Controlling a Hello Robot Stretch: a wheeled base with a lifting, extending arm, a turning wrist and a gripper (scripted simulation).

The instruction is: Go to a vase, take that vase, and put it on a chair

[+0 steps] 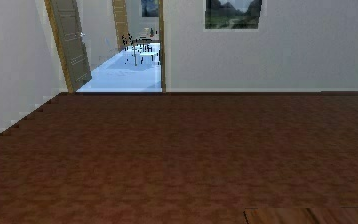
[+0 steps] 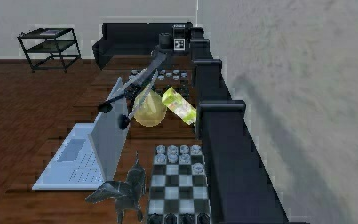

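Chessboard (image 2: 177,190) cut off at bottom edge; whether end effector (image 2: 127,93) holds the yellowish vase (image 2: 148,110) cannot be told.

Vase (image 2: 149,110): round, pale yellow-olive blob, ctr of arm side view, brown surface behind it. Chairs (image 1: 137,47): small dark shapes, upper left-ctr of fwd view.

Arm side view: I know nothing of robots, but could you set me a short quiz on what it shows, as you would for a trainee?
1. True or false: the laptop lies open.
2. What lies just right of the laptop? A) a chessboard B) a television C) a bicycle
3. What colour is the sofa by the far wall?
Key: 1 true; 2 A; 3 black.
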